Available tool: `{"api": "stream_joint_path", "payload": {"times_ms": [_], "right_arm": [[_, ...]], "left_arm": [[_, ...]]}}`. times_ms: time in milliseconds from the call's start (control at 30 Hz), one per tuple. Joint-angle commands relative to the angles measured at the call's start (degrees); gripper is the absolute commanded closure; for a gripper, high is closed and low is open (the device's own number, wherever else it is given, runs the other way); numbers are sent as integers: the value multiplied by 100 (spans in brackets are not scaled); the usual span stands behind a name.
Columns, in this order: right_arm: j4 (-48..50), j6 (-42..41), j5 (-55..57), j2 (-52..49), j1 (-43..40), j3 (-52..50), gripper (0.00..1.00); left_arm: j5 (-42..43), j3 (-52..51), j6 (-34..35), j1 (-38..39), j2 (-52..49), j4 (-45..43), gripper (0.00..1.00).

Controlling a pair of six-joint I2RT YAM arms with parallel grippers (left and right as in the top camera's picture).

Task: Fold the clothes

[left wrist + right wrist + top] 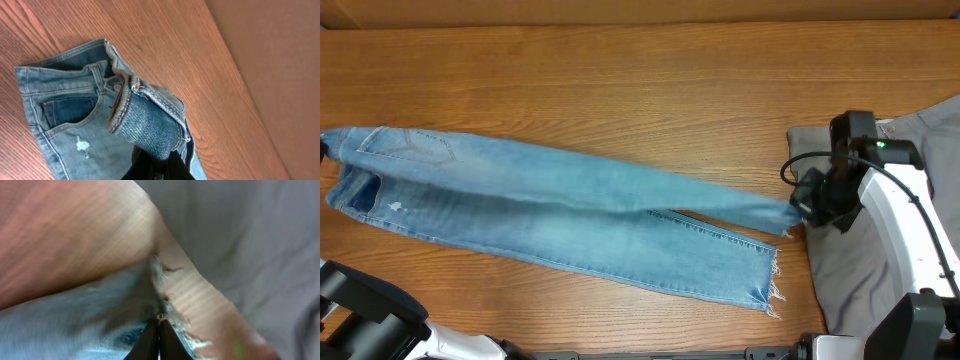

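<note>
Jeans (560, 215) lie stretched along the table (620, 70), waist at left, frayed hems at right beside the grey trousers (850, 285). Left gripper (159, 162) pinched on bunched waistband. Right gripper (159, 330) pinched on upper leg's hem. Probably gripping both ends to keep the cloth taut for folding one leg lengthwise over the other.
</note>
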State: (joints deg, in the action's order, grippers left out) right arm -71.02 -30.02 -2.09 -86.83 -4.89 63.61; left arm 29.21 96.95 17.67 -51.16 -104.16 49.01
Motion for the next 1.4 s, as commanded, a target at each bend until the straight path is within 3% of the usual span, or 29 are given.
{"api": "stream_joint_path", "payload": {"times_ms": [0,167,367,567,633,800,933,1133,1367], "right_arm": [[-127,-476,199,83,-35,-247,96],[-601,-470,63,83,-35,-367,93],[-1139,-299,-142,83,-35,-367,96],[-999,-146,-708,83,-33,-367,96],[-629,-144,-815,83,-17,-367,90],[-7,-129,-1029,83,310,-481,61],[424,-302,-1209,83,739,-914,46],[855,-673,-1329,83,975,-1506,48],[1755,-914,-1506,83,975,-2041,57]], "left_arm": [[46,223,33,-105,48,26,96],[2,223,17,-313,46,107,96],[70,223,44,-629,48,234,96],[129,223,59,-717,46,264,96],[197,223,59,-691,46,262,96],[197,223,59,-658,46,306,94],[197,223,59,-658,46,323,92],[197,223,59,-658,46,323,91],[197,223,59,-658,46,328,89]]}}
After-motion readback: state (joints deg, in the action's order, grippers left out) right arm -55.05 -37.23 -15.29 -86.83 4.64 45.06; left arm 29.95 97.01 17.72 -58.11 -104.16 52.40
